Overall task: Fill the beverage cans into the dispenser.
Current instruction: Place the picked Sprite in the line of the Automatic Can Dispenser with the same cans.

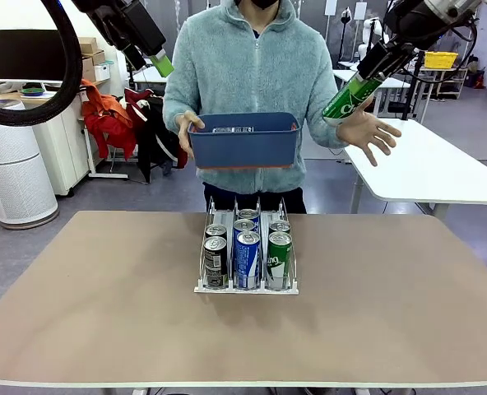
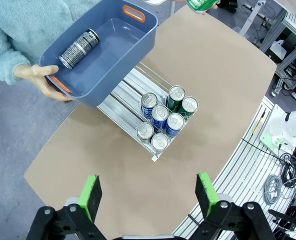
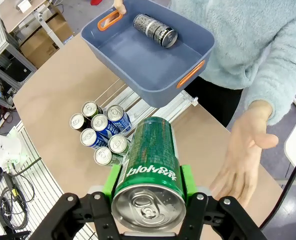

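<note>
My right gripper (image 1: pixel 373 72) hangs high at the right, shut on a green beverage can (image 1: pixel 346 100); its green pads clamp the can's sides (image 3: pixel 150 170). The person's open hand (image 3: pixel 243 155) is held just beside that can. The dispenser (image 1: pixel 245 290) stands mid-table with several cans (image 2: pixel 165 120) in its three lanes: black on the left, blue in the middle, green on the right. My left gripper (image 2: pixel 148 195) is open and bare, high above the table's left (image 1: pixel 157 66).
With one hand, the person holds a dark blue tub (image 1: pixel 243 144) above the dispenser's far end. One black can (image 2: pixel 79 48) lies on its side in it. The tan tabletop (image 1: pixel 391 313) around the dispenser is free.
</note>
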You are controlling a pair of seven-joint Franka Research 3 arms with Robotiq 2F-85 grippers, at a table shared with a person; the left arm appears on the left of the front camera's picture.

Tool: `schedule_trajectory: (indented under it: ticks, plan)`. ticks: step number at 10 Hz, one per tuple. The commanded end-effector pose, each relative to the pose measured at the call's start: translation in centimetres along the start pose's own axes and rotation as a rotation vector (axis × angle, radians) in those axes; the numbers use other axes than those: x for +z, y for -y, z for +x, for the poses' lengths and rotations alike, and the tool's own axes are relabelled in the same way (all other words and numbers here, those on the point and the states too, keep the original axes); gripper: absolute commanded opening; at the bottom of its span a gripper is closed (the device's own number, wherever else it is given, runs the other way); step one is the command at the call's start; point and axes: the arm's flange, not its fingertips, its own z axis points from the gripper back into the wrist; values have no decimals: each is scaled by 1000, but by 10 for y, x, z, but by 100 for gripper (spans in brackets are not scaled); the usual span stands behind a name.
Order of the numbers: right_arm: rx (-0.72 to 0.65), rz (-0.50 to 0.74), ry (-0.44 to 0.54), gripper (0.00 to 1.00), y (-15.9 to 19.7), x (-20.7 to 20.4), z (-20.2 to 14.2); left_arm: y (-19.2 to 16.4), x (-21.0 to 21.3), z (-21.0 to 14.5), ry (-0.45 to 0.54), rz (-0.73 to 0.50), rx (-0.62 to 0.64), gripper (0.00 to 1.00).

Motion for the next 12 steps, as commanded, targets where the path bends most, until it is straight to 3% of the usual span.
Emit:
schedule_trajectory:
  ticks: [1, 4, 6, 10, 12]
  plan:
    - [0, 0, 0, 58, 0, 0, 0, -1, 1, 0, 0, -1, -1, 100]
    - [-253, -152, 30, 58, -44, 27, -22, -1, 1, 0, 0, -1, -1, 100]
    - [-353, -159, 25, 58, -78, 41, -57, -1, 1, 0, 0, -1, -1, 100]
    - [-430, -3, -244, 58, -115, 42, -130, -1, 1, 0, 0, -1, -1, 100]
    - [-445, 82, -317, 58, -125, 0, -159, -1, 1, 0, 0, -1, -1, 100]
